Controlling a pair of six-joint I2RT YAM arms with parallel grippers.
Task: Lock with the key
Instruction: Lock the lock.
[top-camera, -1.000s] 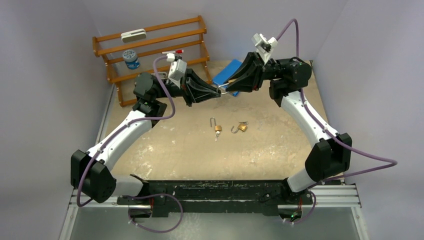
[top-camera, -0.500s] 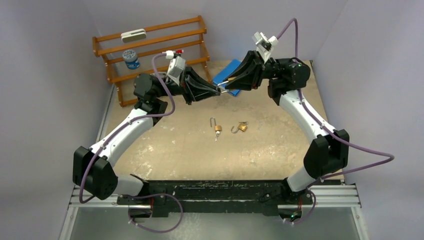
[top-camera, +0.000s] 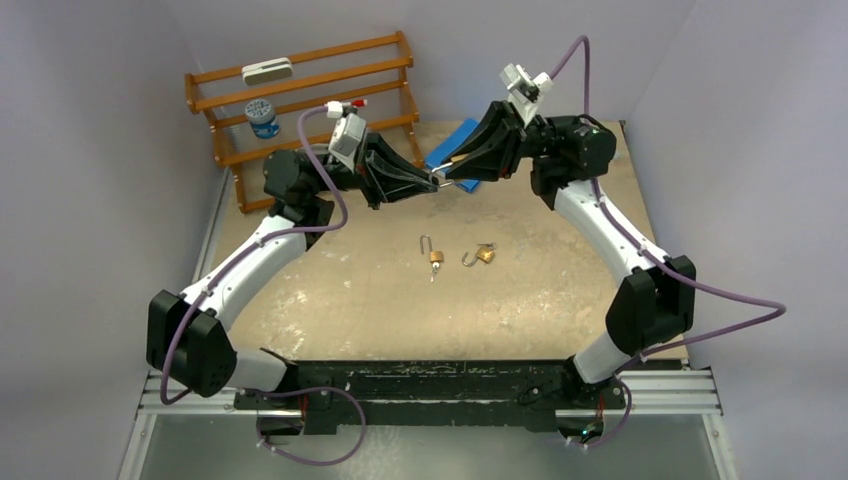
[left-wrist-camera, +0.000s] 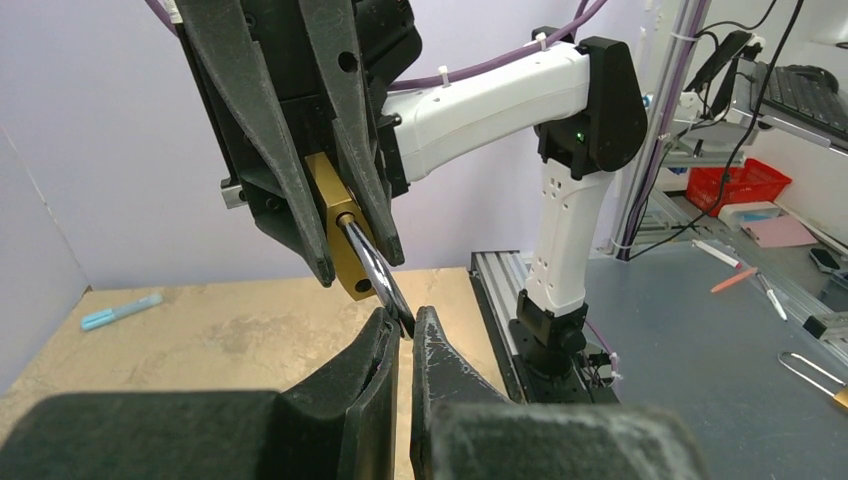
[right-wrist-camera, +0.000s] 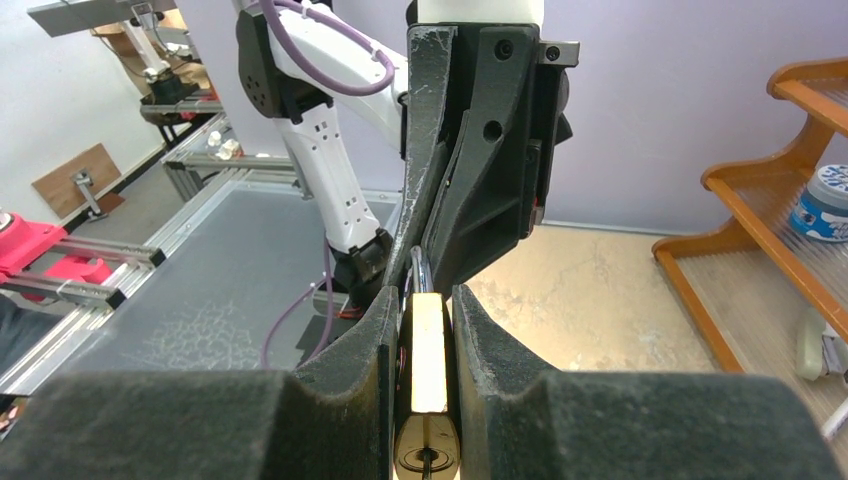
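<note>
Right wrist view: the right gripper (right-wrist-camera: 426, 302) is clamped on the flat sides of the brass padlock (right-wrist-camera: 428, 380). Left wrist view: the left gripper (left-wrist-camera: 404, 320), almost together, pinches the tip of the steel shackle (left-wrist-camera: 368, 262). Both meet above the table (top-camera: 380, 300), where a second padlock (top-camera: 436, 256) and a third padlock (top-camera: 484, 255) lie.

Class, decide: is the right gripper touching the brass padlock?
Touching. The right wrist view shows the brass padlock clamped between the fingers of the right gripper, with no gap on either side.
</note>
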